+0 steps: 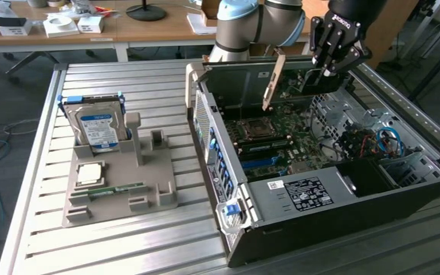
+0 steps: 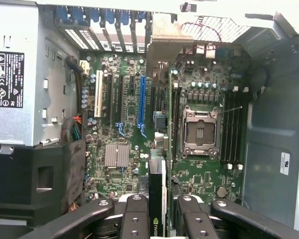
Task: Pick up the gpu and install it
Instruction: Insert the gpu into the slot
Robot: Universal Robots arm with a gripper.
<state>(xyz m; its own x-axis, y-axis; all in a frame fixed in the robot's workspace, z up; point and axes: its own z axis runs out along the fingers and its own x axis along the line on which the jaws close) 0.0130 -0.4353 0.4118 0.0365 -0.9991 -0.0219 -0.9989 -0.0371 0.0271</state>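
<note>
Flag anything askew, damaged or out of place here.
Nothing looks damaged or spilled. Only the gpu, held by the gripper over the open computer case, hangs slightly tilted, its bracket leaning off vertical.

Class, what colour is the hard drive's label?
The label is blue; clearest in the exterior view.
</note>
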